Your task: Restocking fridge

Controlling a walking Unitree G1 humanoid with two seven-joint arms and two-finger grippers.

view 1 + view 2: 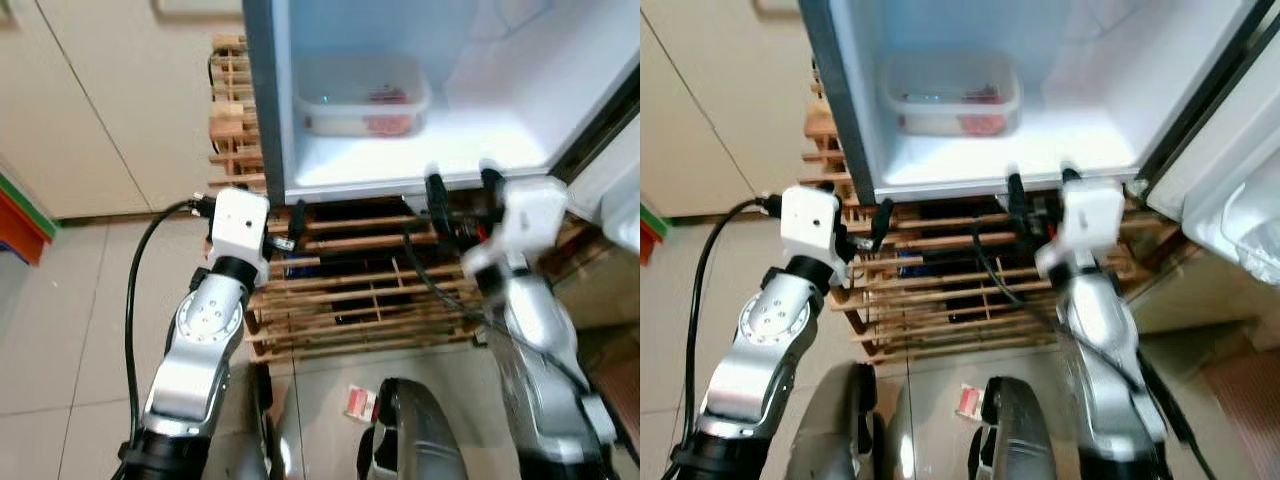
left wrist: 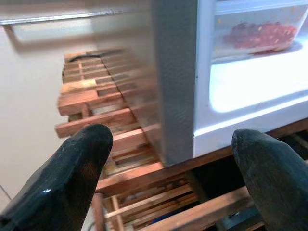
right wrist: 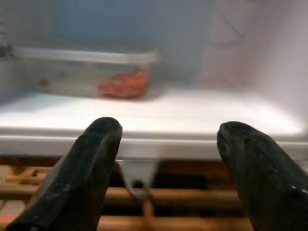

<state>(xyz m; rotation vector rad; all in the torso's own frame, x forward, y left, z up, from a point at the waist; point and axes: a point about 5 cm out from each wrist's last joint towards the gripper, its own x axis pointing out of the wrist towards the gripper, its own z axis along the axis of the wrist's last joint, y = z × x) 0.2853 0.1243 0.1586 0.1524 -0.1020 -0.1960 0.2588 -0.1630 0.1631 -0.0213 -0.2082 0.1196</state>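
Fridge open, set on a slatted wooden rack. Clear lidded container with red contents at back left of the white shelf; open shelf to its right. Left gripper fingers apart, empty, facing the fridge's grey left corner edge. Right gripper fingers apart, empty, just before the shelf lip. Small packet on floor tiles below.

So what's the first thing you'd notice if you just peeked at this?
The open white fridge, lit up bright, with a clear plastic lidded tub of red food at the back of its floor. The robot's left gripper and right gripper, both open and empty, sit just under the fridge, before a slatted wooden rack.
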